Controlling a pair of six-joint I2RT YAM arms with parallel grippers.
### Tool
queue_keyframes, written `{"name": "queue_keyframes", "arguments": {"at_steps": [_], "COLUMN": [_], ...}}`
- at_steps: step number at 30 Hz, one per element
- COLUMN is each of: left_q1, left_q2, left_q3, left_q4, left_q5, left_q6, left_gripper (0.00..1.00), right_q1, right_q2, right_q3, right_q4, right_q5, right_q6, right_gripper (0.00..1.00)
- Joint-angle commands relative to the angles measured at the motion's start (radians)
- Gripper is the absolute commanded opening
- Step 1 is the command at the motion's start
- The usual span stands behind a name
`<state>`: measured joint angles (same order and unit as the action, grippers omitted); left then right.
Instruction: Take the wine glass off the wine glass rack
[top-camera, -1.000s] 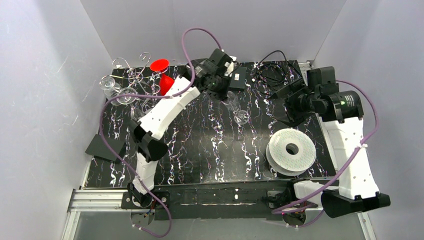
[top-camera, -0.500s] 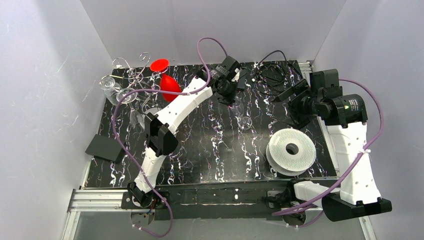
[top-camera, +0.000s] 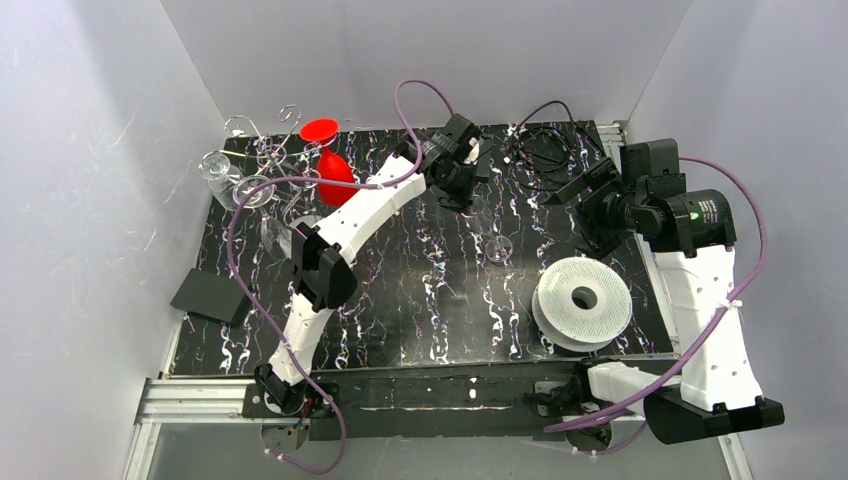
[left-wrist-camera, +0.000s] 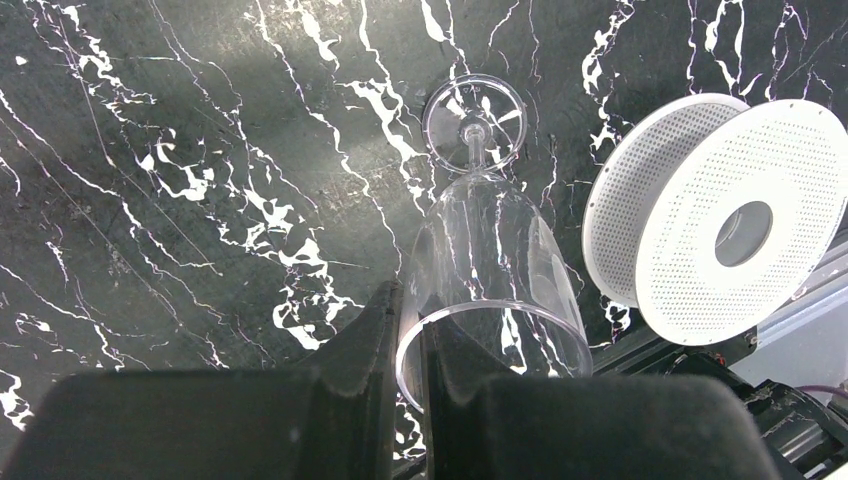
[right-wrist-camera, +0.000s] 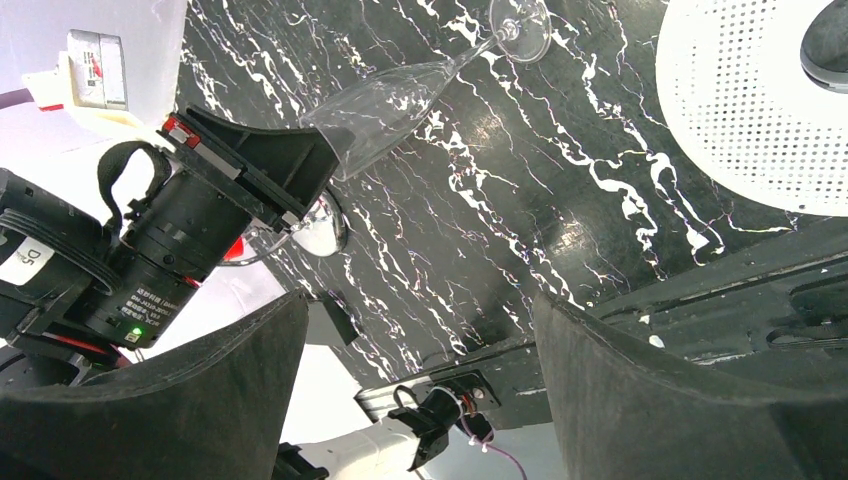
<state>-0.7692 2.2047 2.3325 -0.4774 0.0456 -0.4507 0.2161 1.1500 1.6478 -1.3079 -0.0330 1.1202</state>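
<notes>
Overhead view looking down, wrist views close, oblique, both sharing white spool (left-wrist-camera: 680, 250)

You are looking into a booth closed on three sides. A plain, pale back wall (top-camera: 430, 50) stands behind the desk (top-camera: 400, 310). A left wall (top-camera: 90, 220) and a right wall (top-camera: 790, 110) of the same grey-white slant in on either side. The left wall carries faint scratches. The desk top is black with white marble-like veins and reaches from wall to wall. Along its near edge you see a silver aluminium rail (top-camera: 190, 400). The light is soft and even, and the shadows are faint. In the left wrist view a pale sheen lies across the dark surface.
</notes>
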Motion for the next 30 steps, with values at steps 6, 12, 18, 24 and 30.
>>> {"name": "queue_keyframes", "arguments": {"at_steps": [6, 12, 18, 24, 30], "left_q1": [-0.004, -0.019, -0.030, -0.037, -0.047], "left_q2": [0.052, 0.038, 0.013, 0.037, 0.006], "left_q3": [0.026, 0.156, 0.178, 0.227, 0.166], "left_q4": [-0.103, -0.214, -0.315, -0.361, -0.354], "left_q5": [0.033, -0.059, -0.158, -0.199, -0.210], "left_q6": [0.011, 0.109, 0.227, 0.294, 0.319], "left_gripper": [0.02, 0.00, 0.00, 0.00, 0.02], "right_q1": [-0.006, -0.008, -0.009, -0.009, -0.009], "right_q2": [-0.015, -0.003, -0.004, -0.006, -0.009], "right_q3": [0.031, 0.043, 0.035, 0.036, 0.023], "right_q4": [0.022, 0.021, 0.025, 0.032, 0.029], "right_q5": [0.015, 0.017, 0.009, 0.015, 0.001], "right_q6": [-0.017, -0.023, -0.021, -0.018, -0.014], "right_gripper": [0.90, 0.90, 0.90, 0.90, 0.90]}}
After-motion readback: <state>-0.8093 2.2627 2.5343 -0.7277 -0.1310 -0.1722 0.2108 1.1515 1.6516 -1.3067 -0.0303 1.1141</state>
